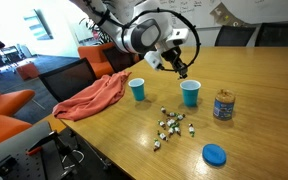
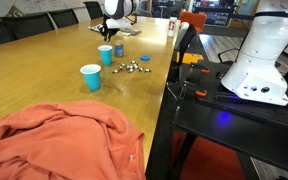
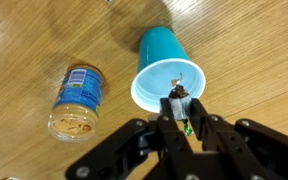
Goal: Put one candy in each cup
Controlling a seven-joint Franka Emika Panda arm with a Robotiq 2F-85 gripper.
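Note:
Two bright-blue cups stand on the wooden table: one (image 1: 190,93) under my gripper, also in the wrist view (image 3: 167,70), close up, and another (image 1: 137,89) nearer the orange cloth, close in an exterior view (image 2: 90,76). My gripper (image 1: 181,70) hangs just above the first cup's rim and is shut on a wrapped candy (image 3: 178,100), held over the cup's edge in the wrist view, fingertips (image 3: 179,108). Several loose candies (image 1: 170,126) lie in a cluster on the table in front of the cups, also seen in an exterior view (image 2: 132,67).
A clear jar with a blue label (image 1: 223,105) stands right of the cup, also in the wrist view (image 3: 76,100). A flat blue lid (image 1: 215,154) lies near the table's front. An orange cloth (image 1: 92,96) drapes the table edge. Chairs surround the table.

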